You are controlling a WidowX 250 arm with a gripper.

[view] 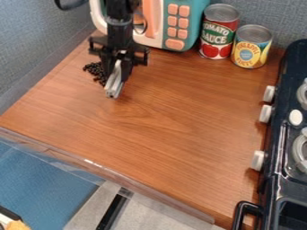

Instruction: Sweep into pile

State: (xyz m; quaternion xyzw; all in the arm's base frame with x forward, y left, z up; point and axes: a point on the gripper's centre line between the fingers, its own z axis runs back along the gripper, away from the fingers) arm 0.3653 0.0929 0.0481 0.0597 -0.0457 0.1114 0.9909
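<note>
At the upper left of the table (162, 117), the black gripper (115, 72) hangs down, shut on a grey metal-like tool (114, 83) that points down towards the wood. Small black pieces (94, 71) lie in a loose cluster just left of the gripper, and some lie close beside the tool. Part of the cluster is hidden behind the gripper and the tool. Whether the tool's lower end touches the table I cannot tell.
A teal and white toy microwave (180, 24) stands behind the gripper. Two cans, a tomato sauce can (219, 31) and a yellow-labelled can (251, 47), stand at the back right. A dark toy stove (287, 148) lines the right side. A clear rim follows the front edge.
</note>
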